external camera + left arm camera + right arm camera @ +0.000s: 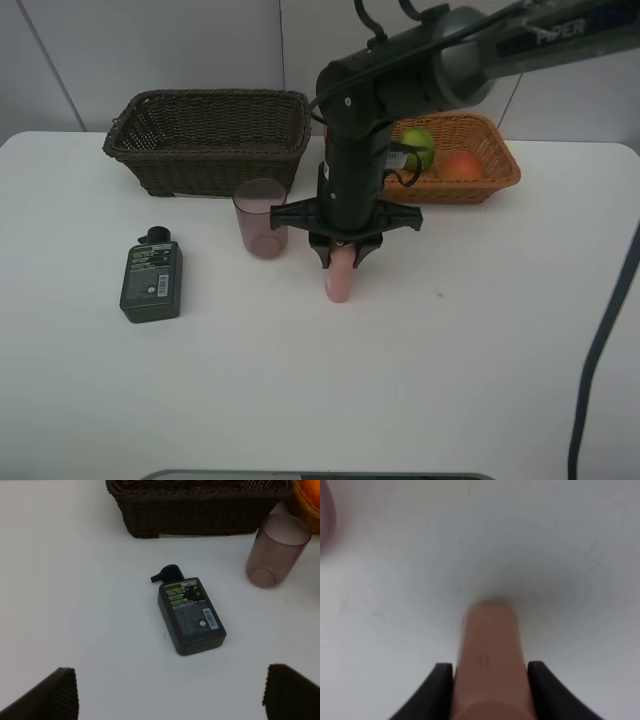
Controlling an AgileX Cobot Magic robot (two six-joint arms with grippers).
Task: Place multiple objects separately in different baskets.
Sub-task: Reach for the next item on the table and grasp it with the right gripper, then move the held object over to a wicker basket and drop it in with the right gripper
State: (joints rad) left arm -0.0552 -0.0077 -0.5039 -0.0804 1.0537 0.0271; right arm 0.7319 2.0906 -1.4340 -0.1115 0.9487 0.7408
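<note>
The green fruit (420, 145) and the orange (460, 165) already lie in the light basket (505, 160) at the table's back right, while the dark basket (200, 160) at the back left shows nothing inside from here. The right gripper (342, 262) is clamped on the pink bottle (338, 285), upright at mid-table. The cup (262, 220) beside it and the flask (150, 282) near the left edge wait, with the left gripper (170, 692) wide open back from the flask.

"PER" on right arm (556, 34)
</note>
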